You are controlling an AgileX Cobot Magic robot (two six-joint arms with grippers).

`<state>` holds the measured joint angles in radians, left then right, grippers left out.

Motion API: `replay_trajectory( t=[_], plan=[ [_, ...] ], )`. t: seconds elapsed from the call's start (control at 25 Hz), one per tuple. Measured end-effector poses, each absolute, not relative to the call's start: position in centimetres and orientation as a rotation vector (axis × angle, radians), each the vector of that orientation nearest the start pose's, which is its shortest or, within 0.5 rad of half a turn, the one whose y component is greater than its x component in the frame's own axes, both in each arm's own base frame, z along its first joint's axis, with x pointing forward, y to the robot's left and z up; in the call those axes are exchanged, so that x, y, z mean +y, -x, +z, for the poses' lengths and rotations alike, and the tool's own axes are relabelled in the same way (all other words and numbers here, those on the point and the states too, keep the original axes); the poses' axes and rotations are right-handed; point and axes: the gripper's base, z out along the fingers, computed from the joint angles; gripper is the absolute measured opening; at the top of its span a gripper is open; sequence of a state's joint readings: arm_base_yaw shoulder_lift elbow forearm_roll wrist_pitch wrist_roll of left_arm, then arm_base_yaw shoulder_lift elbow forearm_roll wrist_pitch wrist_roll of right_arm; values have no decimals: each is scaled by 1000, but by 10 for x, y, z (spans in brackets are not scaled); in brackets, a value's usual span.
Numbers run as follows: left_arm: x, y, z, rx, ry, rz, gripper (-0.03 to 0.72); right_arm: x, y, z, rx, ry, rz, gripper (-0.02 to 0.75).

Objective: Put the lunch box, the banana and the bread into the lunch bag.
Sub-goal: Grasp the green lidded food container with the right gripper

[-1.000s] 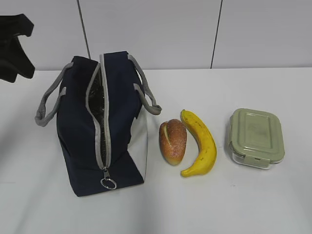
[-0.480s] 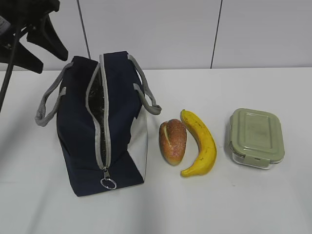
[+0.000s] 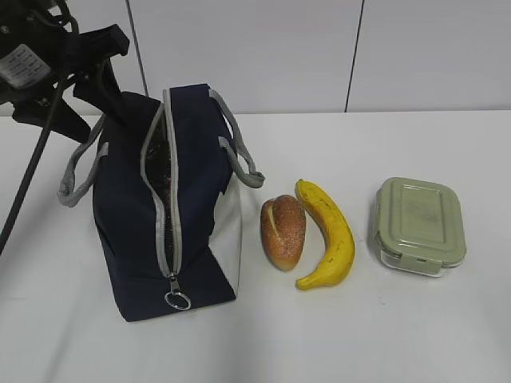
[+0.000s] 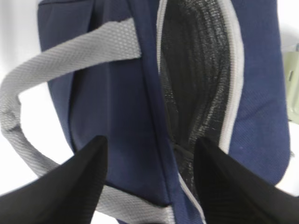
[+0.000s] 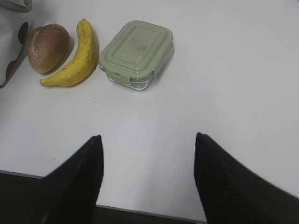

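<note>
With both grippers spread and empty, the left gripper hung at upper left over the lunch bag while bread, banana and lunch box lay outside at centre-right; the narrow zipper opening risked snagging items.

The left gripper is matte black with broad, tapering jaws, and a black cable trails from it. A small white label marks its housing. The right gripper shows the same black, wedge-shaped jaws.
</note>
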<state>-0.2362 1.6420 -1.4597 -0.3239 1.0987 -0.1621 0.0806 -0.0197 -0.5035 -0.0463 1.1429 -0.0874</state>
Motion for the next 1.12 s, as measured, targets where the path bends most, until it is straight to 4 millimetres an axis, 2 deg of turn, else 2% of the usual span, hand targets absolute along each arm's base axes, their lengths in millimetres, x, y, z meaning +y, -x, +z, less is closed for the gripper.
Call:
replay_trajectory(
  t=[0.2, 0.6, 0.68, 0.72, 0.88, 0.92, 1.0, 1.12],
  plan=[
    [-104, -332, 320, 2758, 22, -509, 419, -5, 12, 272, 2096, 171, -60, 457],
    [-107, -341, 303, 2804, 33, -506, 412, -5, 12, 272, 2096, 171, -60, 457],
    [-107, -342, 303, 2797, 34, -506, 366, -5, 12, 272, 2096, 171, -60, 457],
    [-107, -342, 303, 2795, 35, -507, 320, -5, 12, 272, 2096, 171, -60, 457],
    [-107, -342, 303, 2787, -43, -484, 78, -5, 12, 272, 2096, 171, -60, 456],
    [-106, -342, 303, 2784, -64, -471, 39, -5, 12, 272, 2096, 171, -60, 456],
    [-104, -343, 303, 2777, -87, -440, 6, -5, 12, 272, 2096, 171, -60, 456],
    [-103, -345, 303, 2755, -100, -405, 2, -5, 12, 272, 2096, 171, -60, 456]
  ],
)
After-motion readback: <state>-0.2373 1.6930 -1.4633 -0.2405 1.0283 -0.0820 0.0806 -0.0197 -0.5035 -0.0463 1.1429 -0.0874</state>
